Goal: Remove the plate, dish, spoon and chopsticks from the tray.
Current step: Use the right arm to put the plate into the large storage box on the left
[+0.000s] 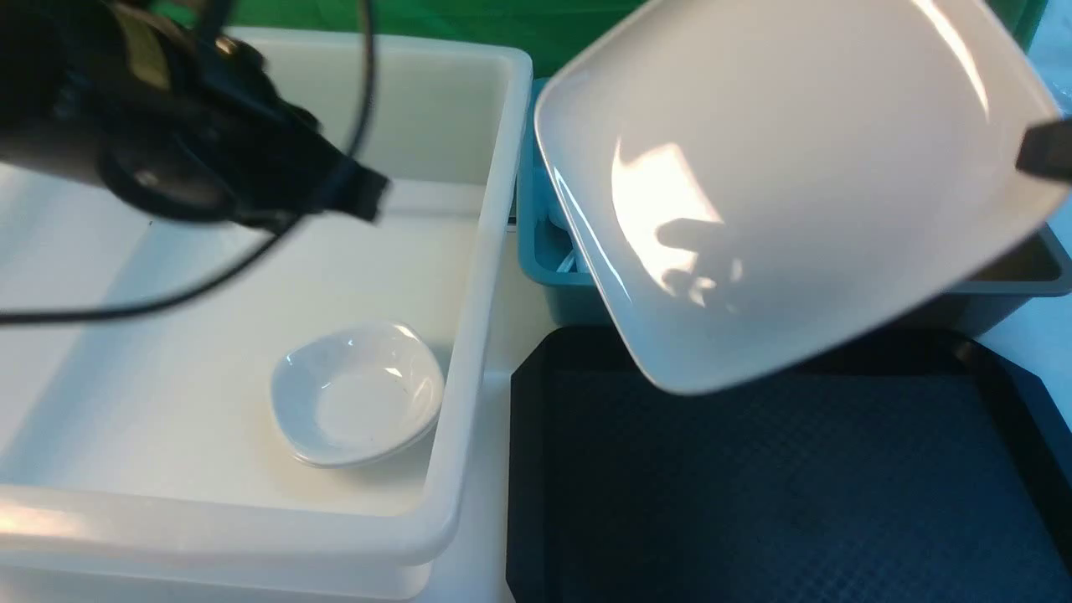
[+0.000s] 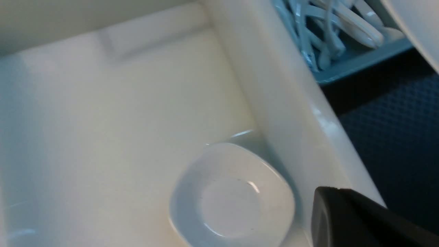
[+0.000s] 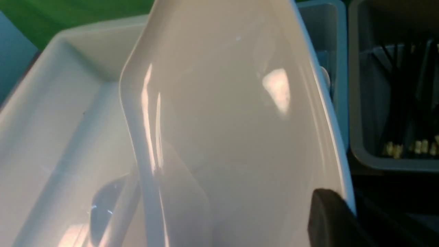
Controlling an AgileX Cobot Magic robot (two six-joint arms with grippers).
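Right gripper (image 1: pixel 1038 155) clamped on edge of white plate (image 1: pixel 796 184), held tilted in air over far end of black tray (image 1: pixel 754 502), apart from it. Left gripper (image 1: pixel 368 193) closed, empty, above white tub (image 1: pixel 469 335) holding small dish (image 1: pixel 358 394).

No text, label, brand, number or sign can be read anywhere.
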